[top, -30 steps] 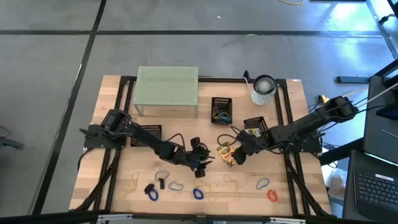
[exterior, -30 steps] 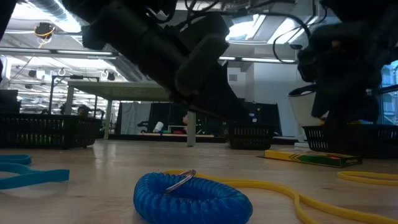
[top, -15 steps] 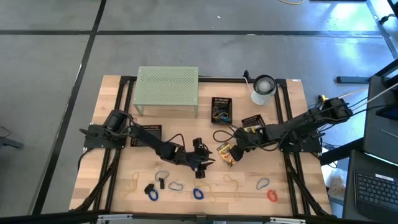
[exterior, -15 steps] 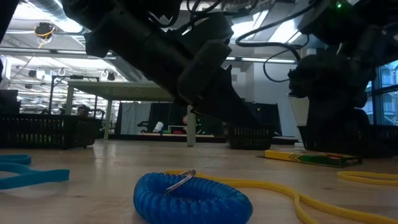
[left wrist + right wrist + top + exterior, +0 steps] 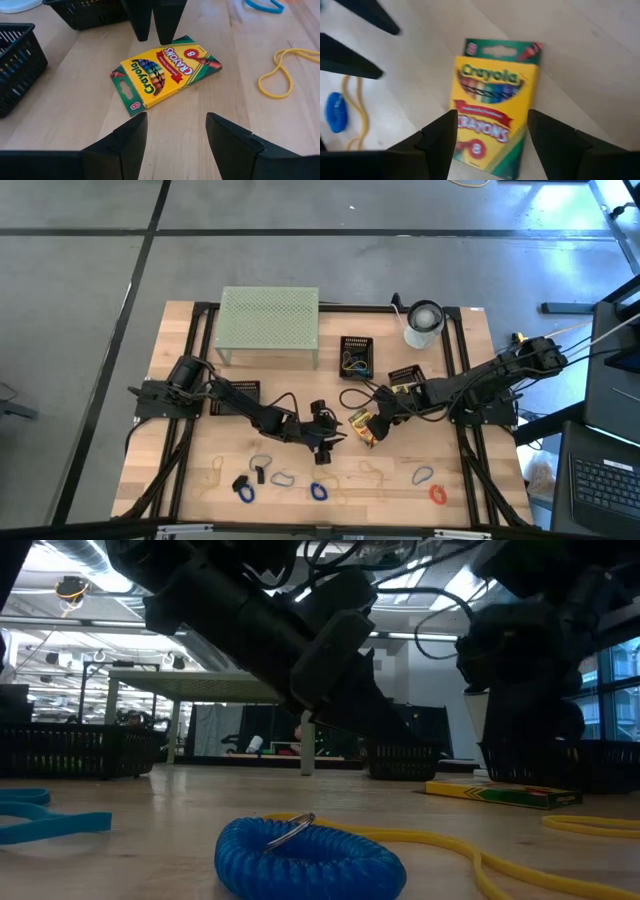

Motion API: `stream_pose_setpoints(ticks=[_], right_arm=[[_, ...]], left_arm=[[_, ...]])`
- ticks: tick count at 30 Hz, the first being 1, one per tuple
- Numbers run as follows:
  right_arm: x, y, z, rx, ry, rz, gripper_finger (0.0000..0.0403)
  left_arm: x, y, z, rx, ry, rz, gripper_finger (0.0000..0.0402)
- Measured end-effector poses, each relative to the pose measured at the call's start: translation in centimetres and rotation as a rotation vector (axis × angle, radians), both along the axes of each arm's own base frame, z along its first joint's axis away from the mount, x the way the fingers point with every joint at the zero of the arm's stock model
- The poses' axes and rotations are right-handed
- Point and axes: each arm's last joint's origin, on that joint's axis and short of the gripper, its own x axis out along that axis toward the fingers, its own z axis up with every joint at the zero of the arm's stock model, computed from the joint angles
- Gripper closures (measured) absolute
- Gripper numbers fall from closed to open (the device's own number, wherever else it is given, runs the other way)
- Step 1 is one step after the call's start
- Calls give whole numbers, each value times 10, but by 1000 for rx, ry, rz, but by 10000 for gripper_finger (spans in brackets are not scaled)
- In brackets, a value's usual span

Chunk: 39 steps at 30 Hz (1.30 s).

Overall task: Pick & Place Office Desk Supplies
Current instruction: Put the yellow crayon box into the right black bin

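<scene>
A pale wooden table (image 5: 190,470) framed by black rails is sitting on a grey concrete floor crossed by dark seams. In the high view the crayon box (image 5: 362,426) is lying flat just right of the table's centre, its printed face up. The right gripper (image 5: 376,418) is hanging directly over it with its fingers (image 5: 438,137) part open and nothing between them. The left gripper (image 5: 330,436) is waiting just at the box's nine o'clock, pointing at it, its fingers (image 5: 131,134) also parted with bare wood between them.

Along the six o'clock edge smaller supplies are lying well apart: a dark blue coiled loop (image 5: 318,491) at about seven o'clock from the box, a second blue loop (image 5: 243,492) farther toward eight o'clock beside small black clips (image 5: 256,474), a light blue loop (image 5: 423,475) and a red loop (image 5: 437,494) at about four o'clock, and thin tan rubber bands (image 5: 209,476) near the left corner. They are small from above, so their exact shapes are hard to tell.

At twelve o'clock a black mesh basket (image 5: 355,356) is holding a few coloured items; a pale-green mesh stand (image 5: 269,319) is standing at eleven o'clock and a white bin (image 5: 424,324) at one o'clock.

The low view is looking across the wood into a workshop with bright ceiling lights (image 5: 100,612), shelving and windows at the right.
</scene>
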Motion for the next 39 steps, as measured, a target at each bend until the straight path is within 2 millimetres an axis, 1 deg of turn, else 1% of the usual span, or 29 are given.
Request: stream_pose_setpoints(ticks=[4,9,12,15,19,23,27,34,39], right_arm=[[8,5,12,-16,-54,33,160],[8,5,10,-84,-46,67,160],[8,4,10,-187,-55,153,160],[7,3,9,-240,-48,232,160],[9,0,2,-212,-11,257,160],[12,-4,-9,-158,43,265,160],[14,-8,-14,-110,67,251,160],[15,-10,-15,-76,72,234,160],[15,-9,-14,-21,79,217,160]], left_arm=[[0,-1,0,-3,4,-6,210],[-1,-2,-1,-22,19,-36,212],[-1,-3,-1,-21,19,-40,212],[-1,-3,-1,-22,19,-40,212],[0,-3,0,-27,3,-40,211],[3,-4,4,-41,-49,-41,211],[3,-4,3,-41,-47,-41,214],[13,-6,-28,-46,-47,-48,216],[18,-2,-36,-16,-34,-37,217]])
